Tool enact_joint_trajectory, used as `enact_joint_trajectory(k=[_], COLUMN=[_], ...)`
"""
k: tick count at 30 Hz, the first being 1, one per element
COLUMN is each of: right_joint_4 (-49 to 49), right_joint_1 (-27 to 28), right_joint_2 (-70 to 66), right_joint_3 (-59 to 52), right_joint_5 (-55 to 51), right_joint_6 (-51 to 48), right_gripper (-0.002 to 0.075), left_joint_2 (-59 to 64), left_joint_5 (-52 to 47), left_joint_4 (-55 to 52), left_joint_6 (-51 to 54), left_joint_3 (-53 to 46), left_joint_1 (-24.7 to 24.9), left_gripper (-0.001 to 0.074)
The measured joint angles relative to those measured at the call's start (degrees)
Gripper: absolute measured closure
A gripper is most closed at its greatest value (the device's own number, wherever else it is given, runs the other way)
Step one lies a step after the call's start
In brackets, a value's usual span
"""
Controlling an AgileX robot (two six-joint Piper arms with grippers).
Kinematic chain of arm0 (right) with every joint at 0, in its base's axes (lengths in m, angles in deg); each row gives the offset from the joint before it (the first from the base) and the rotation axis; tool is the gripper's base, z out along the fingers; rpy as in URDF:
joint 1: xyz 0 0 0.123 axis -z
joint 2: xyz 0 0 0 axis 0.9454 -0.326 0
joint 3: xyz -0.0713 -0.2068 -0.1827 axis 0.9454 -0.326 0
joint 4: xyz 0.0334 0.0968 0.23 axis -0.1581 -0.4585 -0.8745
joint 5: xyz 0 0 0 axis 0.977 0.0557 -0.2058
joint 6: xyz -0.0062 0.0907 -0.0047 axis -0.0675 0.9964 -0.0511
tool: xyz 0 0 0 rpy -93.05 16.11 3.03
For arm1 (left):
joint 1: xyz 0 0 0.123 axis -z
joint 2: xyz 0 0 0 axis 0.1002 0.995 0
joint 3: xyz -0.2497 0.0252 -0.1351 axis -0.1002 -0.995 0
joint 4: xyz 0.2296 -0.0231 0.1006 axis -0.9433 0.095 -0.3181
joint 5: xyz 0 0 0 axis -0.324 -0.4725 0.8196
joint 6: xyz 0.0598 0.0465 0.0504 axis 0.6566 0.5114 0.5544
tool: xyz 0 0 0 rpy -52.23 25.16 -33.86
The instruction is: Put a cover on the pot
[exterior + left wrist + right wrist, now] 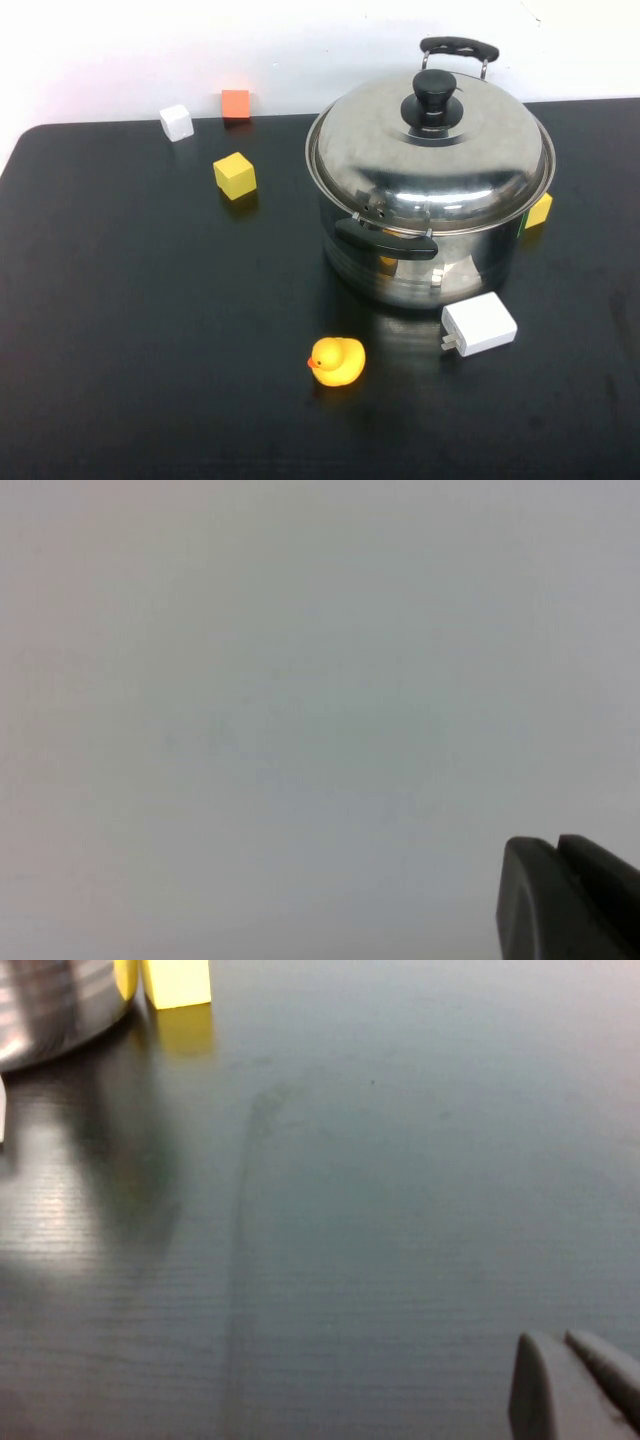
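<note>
high view is showing the pot (430, 245) sitting on the black table (150, 330) toward two o'clock of centre, with the domed lid (430, 155) resting on it and its black knob (433, 100) pointing up. neither arm is appearing in this view. left gripper (570, 900) is showing only as a dark tip against a blank pale background in the left wrist view, right gripper (575, 1385) as a grey tip low over bare table near the pot's wall; both pairs of jaws are clenched.

judging from this, the covering is looking done. to finish well, the lid should be sitting level all round the rim, and both arms should be keeping clear of the knob, the white charger (479, 325) and the rubber duck (336, 361) at six o'clock of the pot.
</note>
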Motion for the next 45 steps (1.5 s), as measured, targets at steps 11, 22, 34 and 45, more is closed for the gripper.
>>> enact_joint_trajectory(k=[11, 22, 34, 45], right_joint_4=[0.0, 0.0, 0.0, 0.0], right_joint_1=[0.0, 0.0, 0.0, 0.0], right_joint_2=[0.0, 0.0, 0.0, 0.0], right_joint_3=[0.0, 0.0, 0.0, 0.0], right_joint_5=[0.0, 0.0, 0.0, 0.0], right_joint_6=[0.0, 0.0, 0.0, 0.0], right_gripper=[0.0728, 0.0728, 0.0728, 0.0728], left_joint_2=[-22.9, -34.7, -34.9, -35.2], left_joint_5=[6.2, 11.4, 11.6, 15.0], left_joint_4=[4.7, 5.1, 5.1, 5.1], left_joint_6=[0.7, -4.3, -4.8, -4.0], left_joint_3=[-33.5, -53.2, -57.4, -59.3], left_joint_1=[0.0, 0.0, 0.0, -2.8], left_gripper=[0.0735, 0.0735, 0.0735, 0.0735])
